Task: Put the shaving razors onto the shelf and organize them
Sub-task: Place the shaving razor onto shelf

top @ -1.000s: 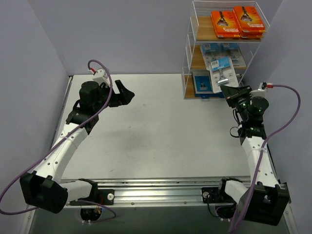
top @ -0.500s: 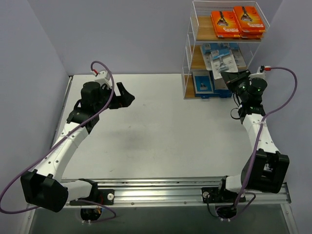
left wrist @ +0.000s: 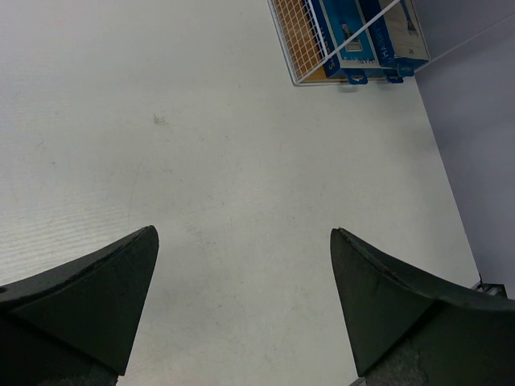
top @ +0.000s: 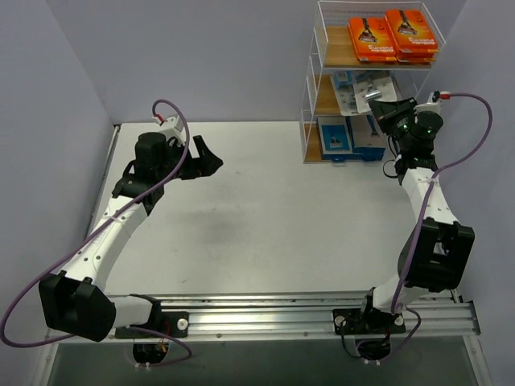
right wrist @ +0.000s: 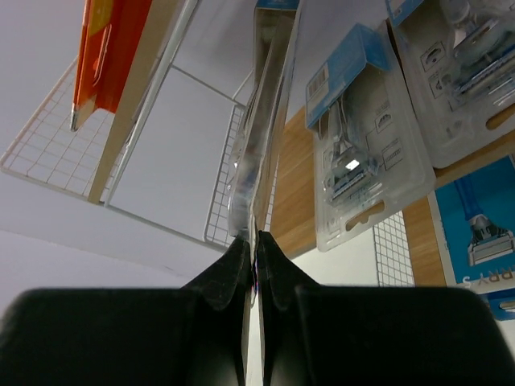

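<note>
The shelf [top: 312, 88] stands at the table's back right. Orange razor packs [top: 393, 34] lie on its top tier, clear blister packs [top: 351, 87] on the middle tier and blue boxes [top: 334, 137] on the bottom. My right gripper [top: 385, 108] is at the front of the middle tier, shut on a clear blister pack [right wrist: 261, 121] seen edge-on in the right wrist view, its fingertips [right wrist: 238, 256] pinching the pack's lower edge. Two blister packs [right wrist: 354, 137] lie beside it on the wooden tier [right wrist: 294, 193]. My left gripper [top: 211, 157] hangs open over the bare table, far left of the shelf.
The shelf's white wire mesh side [right wrist: 48, 153] and frame bars [right wrist: 157, 88] are close around the held pack. A purple wall [top: 475, 145] rises just right of the right arm. In the left wrist view the shelf's bottom corner [left wrist: 294, 36] with blue boxes [left wrist: 354, 40] is far ahead.
My right arm has reached back, carrying the blister pack roughly level toward the middle tier. The left arm barely shifted.
</note>
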`<state>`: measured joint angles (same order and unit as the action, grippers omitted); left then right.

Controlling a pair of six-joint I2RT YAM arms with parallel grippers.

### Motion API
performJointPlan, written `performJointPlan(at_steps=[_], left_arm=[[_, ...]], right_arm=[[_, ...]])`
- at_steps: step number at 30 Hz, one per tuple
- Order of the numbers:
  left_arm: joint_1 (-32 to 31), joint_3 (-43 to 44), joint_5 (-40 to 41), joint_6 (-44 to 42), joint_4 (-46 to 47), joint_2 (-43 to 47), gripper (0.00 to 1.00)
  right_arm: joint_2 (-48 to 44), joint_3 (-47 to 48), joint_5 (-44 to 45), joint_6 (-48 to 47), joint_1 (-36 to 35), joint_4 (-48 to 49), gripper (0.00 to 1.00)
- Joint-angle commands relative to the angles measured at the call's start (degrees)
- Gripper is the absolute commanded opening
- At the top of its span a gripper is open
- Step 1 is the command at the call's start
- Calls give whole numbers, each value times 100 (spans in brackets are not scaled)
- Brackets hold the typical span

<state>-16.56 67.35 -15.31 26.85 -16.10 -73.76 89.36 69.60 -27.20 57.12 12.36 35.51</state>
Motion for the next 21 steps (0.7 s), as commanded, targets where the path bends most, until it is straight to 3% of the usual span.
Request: performJointPlan(at_steps=[1,21], left_arm=[[144,261,-297,83,168,-60,97],[478,199,-991,382,494,-306,97]], right_arm=[[142,440,-128,-43,73,659,0],[1417,1591,-901,-544,337,800,0]])
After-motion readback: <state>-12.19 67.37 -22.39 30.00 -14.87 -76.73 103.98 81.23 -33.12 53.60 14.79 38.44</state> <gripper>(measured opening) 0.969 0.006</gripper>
